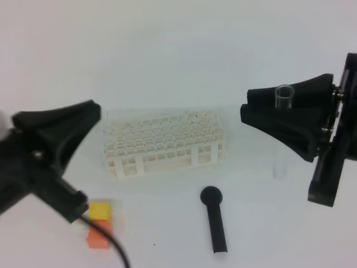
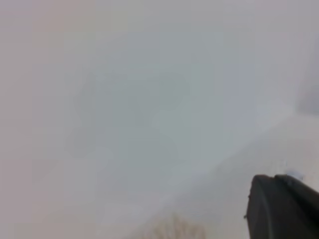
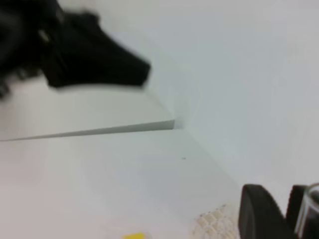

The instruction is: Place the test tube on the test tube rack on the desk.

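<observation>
Right gripper (image 1: 262, 114) hangs above the counter (image 1: 167, 44), off to the right of the test tube rack (image 1: 164, 142); jaws clamped on the test tube (image 1: 284, 96), whose open round rim pokes up above the black fingers. Tube reads as upright or close to it, mouth up, probably so its closed end can go down into a hole. The lower length is nearly see-through; a faint pale streak below the gripper may be its bottom end, can't be sure. In the right wrist view the clear rim sits at the frame's right edge beside a black finger, with a scrap of rack grid low in the frame. Tube is well apart from the rack, not yet over any cell. Left gripper (image 1: 92, 114) is parked to the left of the rack, jaws together, holding nothing; likely kept off to leave the approach free. Its own wrist view is mostly blur, one dark fingertip at bottom right. Black round-headed stick (image 1: 215, 220) lies on the counter in front of the rack, yellow cube (image 1: 100, 210) and orange cube (image 1: 99, 233) touching at front left; none blocks the line from tube to rack. Rack stands level, grid of holes facing up, ready to receive.
</observation>
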